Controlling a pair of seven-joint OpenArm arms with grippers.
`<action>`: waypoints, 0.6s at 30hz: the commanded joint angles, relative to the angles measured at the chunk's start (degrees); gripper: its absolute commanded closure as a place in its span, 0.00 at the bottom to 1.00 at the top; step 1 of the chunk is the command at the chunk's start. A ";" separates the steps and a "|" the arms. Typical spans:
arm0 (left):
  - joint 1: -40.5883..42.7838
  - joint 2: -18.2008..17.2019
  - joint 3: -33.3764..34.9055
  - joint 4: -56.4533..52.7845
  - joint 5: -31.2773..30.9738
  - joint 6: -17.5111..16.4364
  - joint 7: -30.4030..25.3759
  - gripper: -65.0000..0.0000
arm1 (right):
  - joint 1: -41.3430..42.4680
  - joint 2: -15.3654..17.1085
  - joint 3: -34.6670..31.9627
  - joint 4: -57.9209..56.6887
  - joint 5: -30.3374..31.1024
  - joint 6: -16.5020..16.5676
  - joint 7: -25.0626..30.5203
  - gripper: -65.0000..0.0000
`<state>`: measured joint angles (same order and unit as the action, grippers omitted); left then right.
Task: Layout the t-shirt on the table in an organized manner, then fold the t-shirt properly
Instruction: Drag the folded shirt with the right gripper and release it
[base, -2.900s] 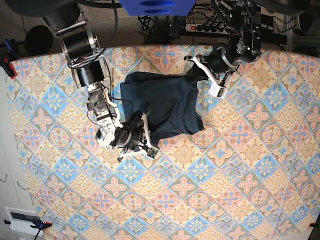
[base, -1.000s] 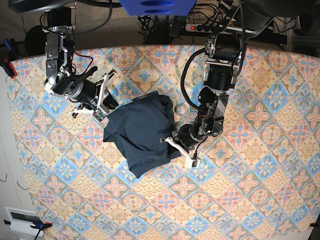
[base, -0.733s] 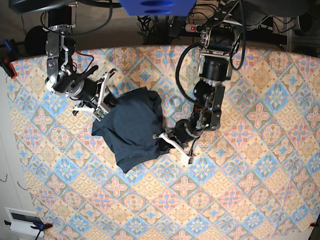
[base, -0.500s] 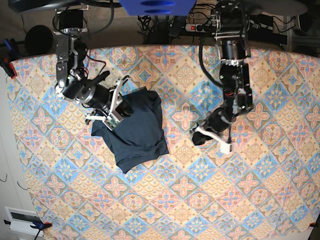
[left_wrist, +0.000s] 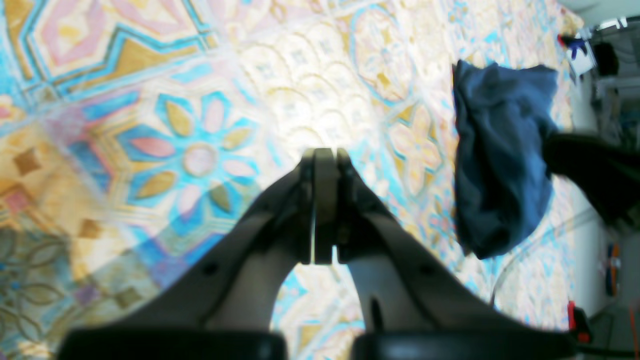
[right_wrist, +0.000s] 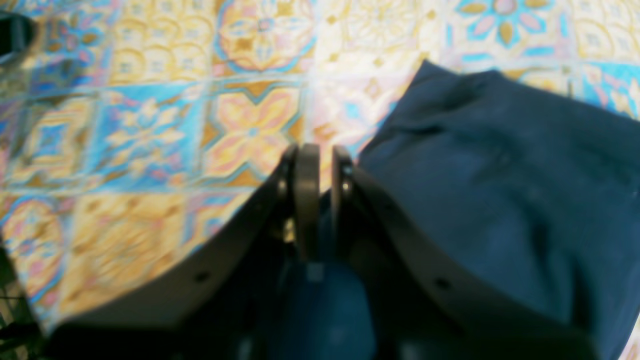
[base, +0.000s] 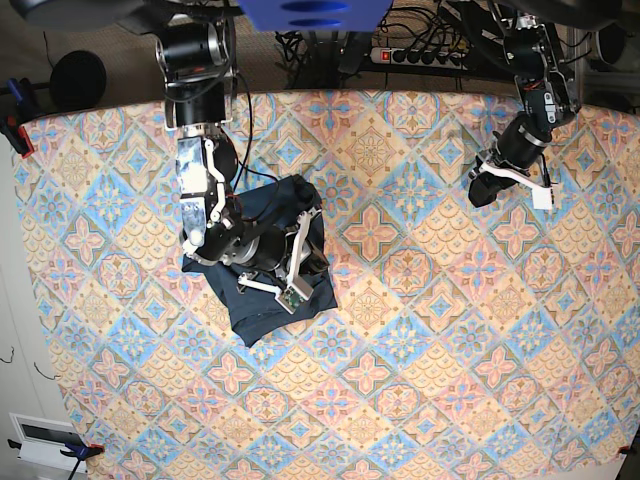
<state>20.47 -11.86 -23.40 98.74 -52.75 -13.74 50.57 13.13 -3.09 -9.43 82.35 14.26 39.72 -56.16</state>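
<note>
While the t-shirt (base: 268, 258) lies bunched on the worktop (base: 420, 380), the right pincer (right_wrist: 316, 200) hovers above it, shut and empty, and the left pincer (left_wrist: 320, 205), closed and empty, hangs well apart.

Past the far edge of the tabletop lies a dark floor with tangled black cables (base: 330, 50) and a power strip (base: 415, 55). Red clamps (base: 15, 130) grip the far-left corner and the near corners. A pale floor runs along the left edge, with a white box (base: 45, 437), perhaps a socket, by the near-left corner.
</note>
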 joint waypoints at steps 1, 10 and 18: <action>-0.03 -0.32 -0.12 1.61 -1.01 -0.64 -0.76 1.00 | 2.48 -1.08 0.16 -1.60 0.20 0.28 2.40 0.94; -0.29 -0.32 -0.12 2.05 -1.18 -0.64 -0.68 1.00 | 6.96 -2.93 0.60 -21.73 -2.96 0.28 14.36 0.94; -0.38 -0.32 -0.12 2.05 -1.18 -0.64 -0.68 1.00 | 7.58 -2.58 1.04 -29.38 -3.05 0.28 22.36 0.95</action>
<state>20.34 -11.57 -23.24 99.70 -52.77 -13.76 50.81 19.22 -5.58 -8.60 52.10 10.85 39.53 -33.98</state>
